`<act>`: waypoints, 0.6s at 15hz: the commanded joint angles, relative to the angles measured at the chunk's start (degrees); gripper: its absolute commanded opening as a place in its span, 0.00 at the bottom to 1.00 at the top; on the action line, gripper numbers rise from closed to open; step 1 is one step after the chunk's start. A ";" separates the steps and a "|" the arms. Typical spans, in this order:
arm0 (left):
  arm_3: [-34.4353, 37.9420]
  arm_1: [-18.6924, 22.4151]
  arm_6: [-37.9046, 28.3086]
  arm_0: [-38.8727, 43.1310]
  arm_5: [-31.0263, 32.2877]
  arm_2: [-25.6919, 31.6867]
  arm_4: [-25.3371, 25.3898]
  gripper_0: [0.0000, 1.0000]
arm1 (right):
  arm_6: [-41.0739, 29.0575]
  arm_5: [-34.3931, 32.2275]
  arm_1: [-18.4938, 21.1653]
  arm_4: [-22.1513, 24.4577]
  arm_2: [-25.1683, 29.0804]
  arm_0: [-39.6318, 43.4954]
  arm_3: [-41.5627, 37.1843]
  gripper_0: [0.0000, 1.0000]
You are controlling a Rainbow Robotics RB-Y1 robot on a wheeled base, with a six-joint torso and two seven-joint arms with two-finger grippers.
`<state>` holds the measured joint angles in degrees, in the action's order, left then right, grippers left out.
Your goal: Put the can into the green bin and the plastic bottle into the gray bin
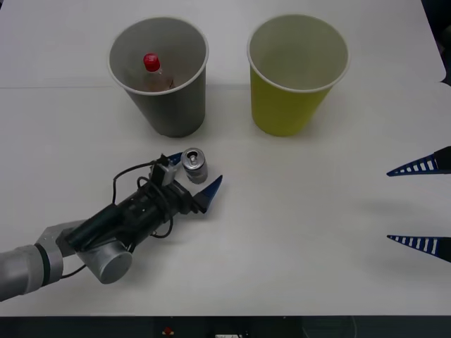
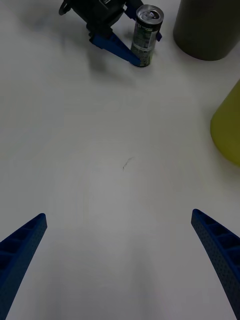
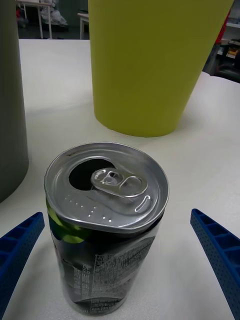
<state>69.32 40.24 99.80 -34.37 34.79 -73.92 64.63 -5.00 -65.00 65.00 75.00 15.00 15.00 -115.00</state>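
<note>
White tabletop (image 1: 296,232) stretches before us, with the gray bin (image 1: 169,105) and the green bin (image 1: 289,105) standing side by side at its far edge. We see the plastic bottle (image 1: 155,72) already upright inside the gray bin, red cap showing above the pale lining, so the can (image 1: 194,165) is what remains. It stands upright on the table, just in front of the gray bin, pull-tab top facing up. Our left gripper (image 1: 196,177) lies low along the table with its blue fingers spread to either side of the can, which sits between them with a gap on each side in the left wrist view; nothing is grasped yet. The can's long axis runs vertical, across the fingers' closing line, which suits a side pinch. The green bin lies beyond the can and to the right. Our right gripper (image 1: 419,204) waits well apart at the right edge, fingers released and empty.
</note>
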 commanded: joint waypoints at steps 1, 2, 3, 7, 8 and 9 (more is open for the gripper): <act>-0.06 -0.07 0.48 -0.17 -0.08 0.01 0.14 0.49 | 0.00 0.00 0.00 0.00 0.00 0.00 0.00 1.00; -0.06 -0.07 0.57 -0.17 -0.08 0.01 0.23 0.08 | 0.00 0.00 0.00 0.00 0.00 0.00 0.00 1.00; 0.03 -0.07 0.75 -0.17 -0.08 0.01 0.32 0.00 | 0.00 0.00 0.00 0.00 0.00 0.00 0.00 1.00; 0.03 -0.07 1.01 -0.26 -0.08 0.01 0.32 0.00 | 0.00 0.00 0.00 0.00 0.00 0.00 0.00 1.00; 0.03 -0.07 1.01 -0.26 -0.08 0.01 0.32 0.00 | 0.00 0.00 0.00 0.00 0.00 0.00 0.00 1.00; 0.12 0.02 1.01 -0.26 -0.08 0.01 0.23 0.00 | 0.00 0.00 0.00 0.00 0.00 0.00 0.00 1.00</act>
<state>69.35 40.19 100.81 -34.63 34.72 -73.92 64.95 -5.00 -65.00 65.00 75.00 15.00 15.00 -115.00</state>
